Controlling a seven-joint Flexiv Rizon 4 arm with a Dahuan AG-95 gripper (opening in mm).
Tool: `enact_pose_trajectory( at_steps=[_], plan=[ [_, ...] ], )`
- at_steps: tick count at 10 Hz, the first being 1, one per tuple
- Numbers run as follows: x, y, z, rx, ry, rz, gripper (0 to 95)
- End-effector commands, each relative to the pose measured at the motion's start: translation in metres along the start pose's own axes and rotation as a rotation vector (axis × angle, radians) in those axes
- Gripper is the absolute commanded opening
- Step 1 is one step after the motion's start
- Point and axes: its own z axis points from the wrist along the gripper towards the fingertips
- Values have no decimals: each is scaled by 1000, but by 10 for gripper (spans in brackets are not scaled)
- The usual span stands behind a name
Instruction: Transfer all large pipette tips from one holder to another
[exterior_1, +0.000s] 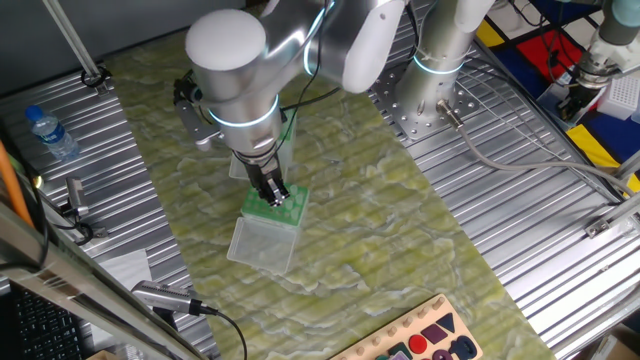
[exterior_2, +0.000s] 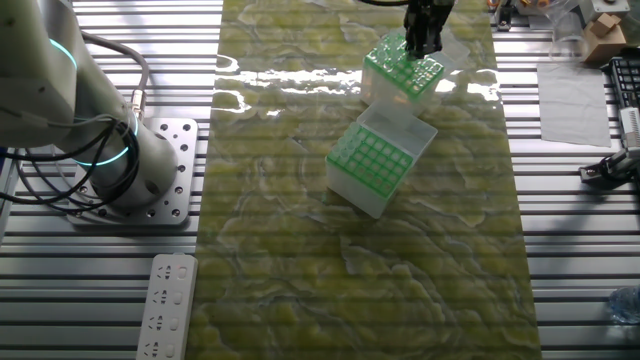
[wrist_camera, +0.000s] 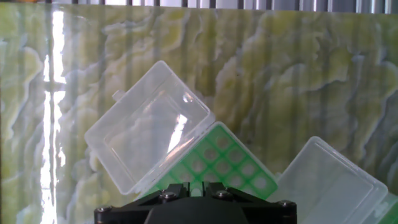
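Two green-topped tip boxes with open clear lids stand on the green marbled mat. My gripper (exterior_2: 424, 50) is low over the far box (exterior_2: 398, 70), fingertips at its green grid; it also shows in both fixed views (exterior_1: 272, 195) over that box (exterior_1: 282, 210). In the hand view my gripper (wrist_camera: 195, 190) has its jaws close together on a pale sliver that looks like a large pipette tip. Below are the green grid (wrist_camera: 227, 163) and its open lid (wrist_camera: 149, 137). The second box (exterior_2: 368, 160) stands nearer, not all its holes look empty. Other tips are too small to make out.
The second box's lid (wrist_camera: 329, 180) lies right beside the gripper. A water bottle (exterior_1: 50, 132) stands on the ribbed metal table at the left. A wooden shape board (exterior_1: 420, 338) sits at the mat's near end. A power strip (exterior_2: 165, 305) and the arm base (exterior_2: 110, 155) are beside the mat.
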Motion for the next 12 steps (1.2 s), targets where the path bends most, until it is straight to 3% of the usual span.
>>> enact_pose_trajectory(
  at_steps=[1,4,6,7,10,11,12],
  plan=[
    [2,-2,-15,-2,14,-42,0],
    [0,-7,-61,-3,32,-144,0],
    [-5,-10,-99,-6,45,-204,0],
    [-6,-9,-124,-5,49,-238,0],
    [-4,-4,-159,13,50,-279,0],
    [1,-4,-174,43,61,-329,0],
    [4,-5,-178,47,63,-345,0]
  ],
)
